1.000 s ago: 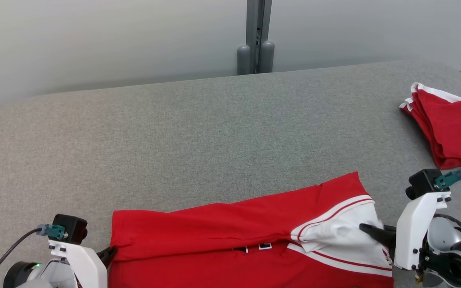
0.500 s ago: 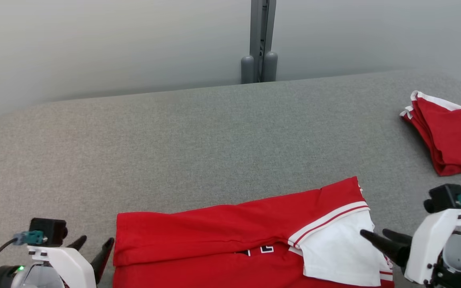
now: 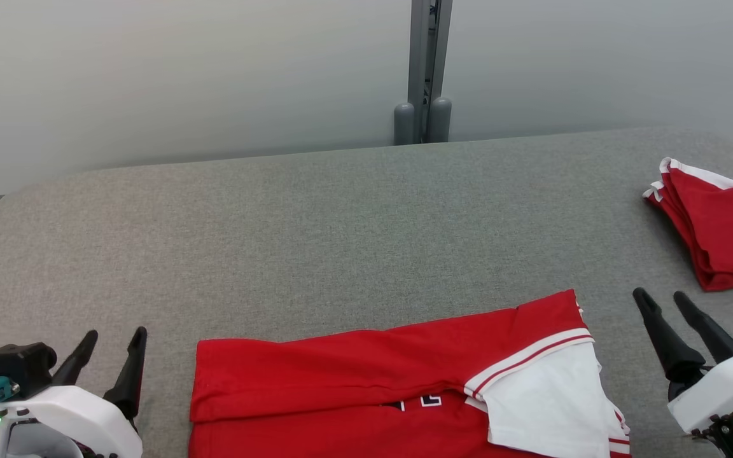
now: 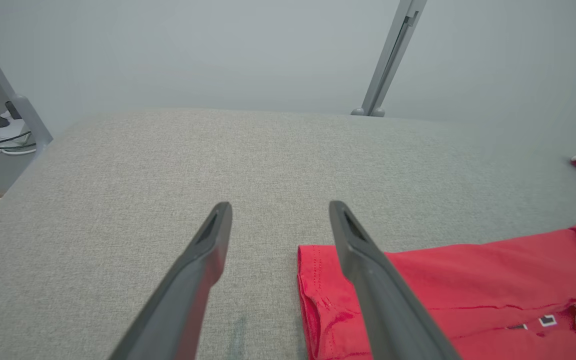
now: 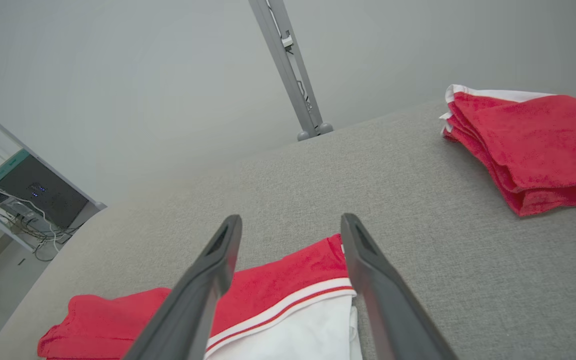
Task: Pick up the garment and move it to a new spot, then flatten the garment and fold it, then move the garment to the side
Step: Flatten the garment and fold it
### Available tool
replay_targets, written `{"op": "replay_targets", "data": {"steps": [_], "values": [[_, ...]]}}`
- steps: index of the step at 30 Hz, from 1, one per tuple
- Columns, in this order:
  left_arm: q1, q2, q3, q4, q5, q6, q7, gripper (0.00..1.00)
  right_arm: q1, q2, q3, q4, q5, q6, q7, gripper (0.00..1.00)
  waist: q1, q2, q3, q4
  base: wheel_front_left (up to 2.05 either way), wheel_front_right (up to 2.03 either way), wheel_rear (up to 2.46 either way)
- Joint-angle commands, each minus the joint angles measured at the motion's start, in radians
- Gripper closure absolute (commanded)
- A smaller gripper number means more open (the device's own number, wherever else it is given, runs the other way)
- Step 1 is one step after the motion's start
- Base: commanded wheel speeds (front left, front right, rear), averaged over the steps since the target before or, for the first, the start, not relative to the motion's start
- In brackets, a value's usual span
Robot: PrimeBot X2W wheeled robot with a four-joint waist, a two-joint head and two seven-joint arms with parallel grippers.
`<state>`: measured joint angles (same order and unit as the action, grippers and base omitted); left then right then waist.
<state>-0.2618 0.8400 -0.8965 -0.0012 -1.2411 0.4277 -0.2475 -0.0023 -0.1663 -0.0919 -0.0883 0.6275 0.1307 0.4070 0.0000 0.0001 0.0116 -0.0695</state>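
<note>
The garment (image 3: 366, 375) is a red shirt with a white, red-striped sleeve, lying partly folded at the near edge of the grey table (image 3: 315, 229). It also shows in the left wrist view, garment (image 4: 468, 285), and the right wrist view, garment (image 5: 278, 285). My left gripper (image 3: 116, 341) stands open just left of the garment's left edge, fingers apart with nothing between them; left gripper (image 4: 279, 212). My right gripper (image 3: 659, 300) is open to the right of the white sleeve, clear of the cloth; right gripper (image 5: 290, 225).
A stack of folded red garments (image 3: 723, 229) lies at the table's far right edge, also seen as the red stack (image 5: 533, 145). A grey post (image 3: 422, 70) stands behind the table against a pale wall. A shelf with cables (image 5: 23, 200) is off the table's left.
Both grippers have opened and let go of the garment, then drawn back off it to either side. The white sleeve now lies flat. The head camera has tilted, shifting the scene down.
</note>
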Motion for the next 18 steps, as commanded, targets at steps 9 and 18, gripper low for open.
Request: {"op": "replay_targets", "data": {"steps": [9, 18], "values": [[0.141, -0.143, 0.244, -0.008, 0.196, 0.0, -0.018, 0.0, 0.011, 0.041, 0.035, 0.218, -0.113, 0.0, -0.347, 0.0, 0.0, -0.0001, 0.006, 0.016, 0.0, 0.0, 0.0], [0.254, -0.306, 0.435, 0.012, 0.39, -0.104, -0.018, 0.0, -0.048, 0.043, 0.098, 0.483, -0.087, 0.0, -0.46, 0.0, 0.0, -0.0001, -0.004, 0.031, 0.0, 0.0, 0.0]]}}
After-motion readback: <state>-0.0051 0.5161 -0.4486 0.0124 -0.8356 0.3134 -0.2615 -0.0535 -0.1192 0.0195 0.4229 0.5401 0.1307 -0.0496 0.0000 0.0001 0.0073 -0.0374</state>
